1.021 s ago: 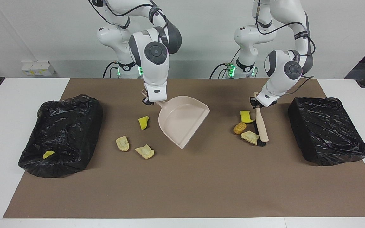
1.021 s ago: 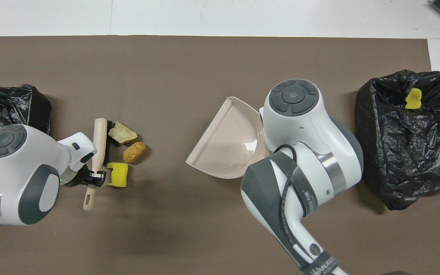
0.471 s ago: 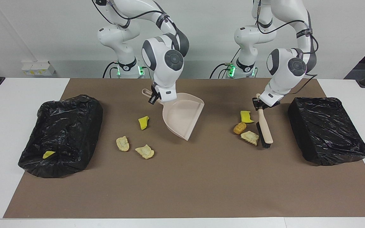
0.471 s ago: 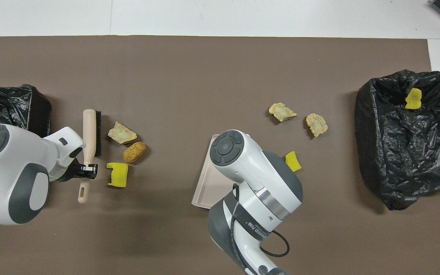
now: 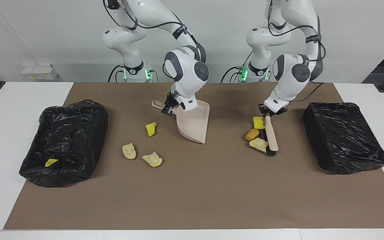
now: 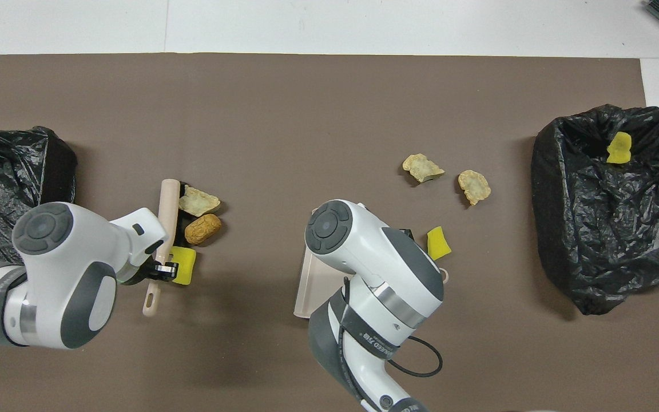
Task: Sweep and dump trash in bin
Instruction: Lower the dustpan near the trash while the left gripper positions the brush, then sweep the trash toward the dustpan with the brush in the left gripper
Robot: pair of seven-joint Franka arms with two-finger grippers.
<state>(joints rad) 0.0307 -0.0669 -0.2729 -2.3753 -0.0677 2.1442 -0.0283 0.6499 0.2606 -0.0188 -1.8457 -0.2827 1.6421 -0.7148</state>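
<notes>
Your left gripper (image 5: 268, 112) is clamped on the brush (image 5: 271, 136) handle, right of centre in the facing view, bristles down against three pieces of trash (image 5: 256, 134): a yellow wedge, a brown nugget and a beige chunk. Your right gripper (image 5: 168, 108) grips the dustpan (image 5: 194, 122) handle at upper centre, pan tilted on one edge. Three more pieces (image 5: 142, 146) lie at centre-left; one yellow piece already sits in the bin (image 5: 65, 141) at the left edge. Lay the pan's lip flat on the mat facing the brush before you push, and keep the bristles low so nothing slips under.
</notes>
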